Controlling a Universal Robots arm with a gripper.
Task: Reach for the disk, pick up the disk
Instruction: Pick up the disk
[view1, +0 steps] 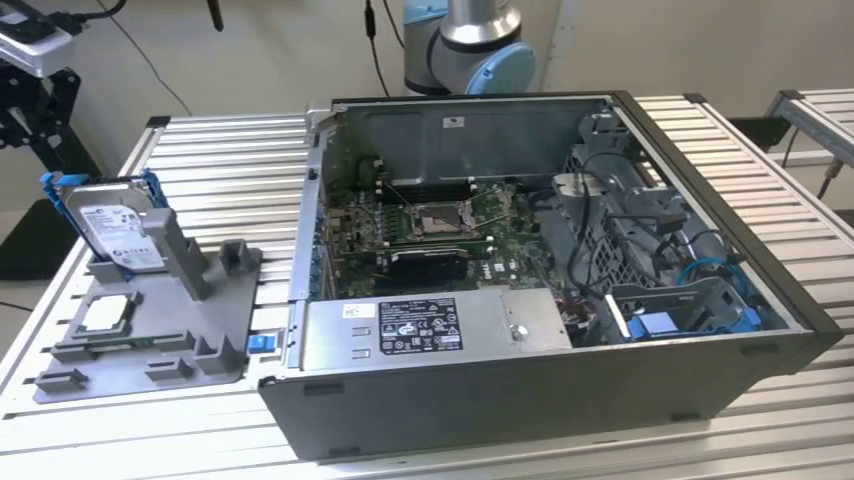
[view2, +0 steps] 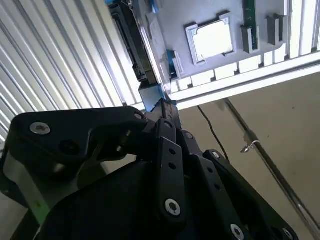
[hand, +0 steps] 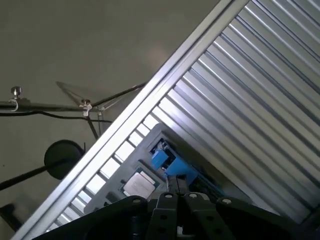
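Exterior view's left: disk (view1: 118, 235) upright in grey holder (view1: 200, 340), top edge free. Likely stiff, dense, slick-faced, shock-sensitive; best gripped across its thin sides at the blue bracket (view1: 51, 195). Second wrist view: gripper (view2: 161, 107) pressed together, empty, aimed at it.
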